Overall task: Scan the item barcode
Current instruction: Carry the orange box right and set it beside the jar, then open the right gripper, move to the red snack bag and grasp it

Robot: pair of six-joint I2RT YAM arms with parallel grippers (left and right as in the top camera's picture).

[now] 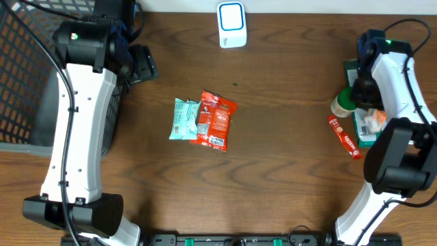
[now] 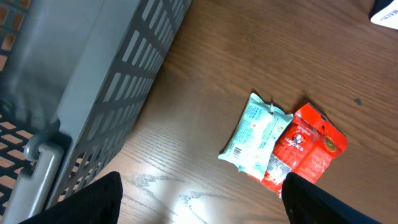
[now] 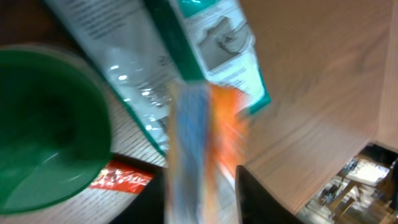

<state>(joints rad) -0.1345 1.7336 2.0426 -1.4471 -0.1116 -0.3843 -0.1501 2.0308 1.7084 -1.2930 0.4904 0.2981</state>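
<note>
Orange packet (image 3: 198,143) is at the far right of the table (image 1: 287,171), and we come to it last. At the left we see a grey basket (image 1: 20,82). The left gripper (image 2: 202,186) is beside it, fingers spread wide and holding nothing. Mid-table a teal packet (image 1: 184,119) and a red packet (image 1: 216,121) lie touching, side by side. Beyond them, at the far edge, stands the white scanner (image 1: 232,25). On the right sit a green-lidded jar (image 1: 343,101), a red stick (image 1: 345,137) and a teal box (image 1: 365,140). Over the box the right gripper (image 3: 202,190) has the orange packet between its fingers (badly blurred), and we cannot tell whether they press it or stand clear.
</note>
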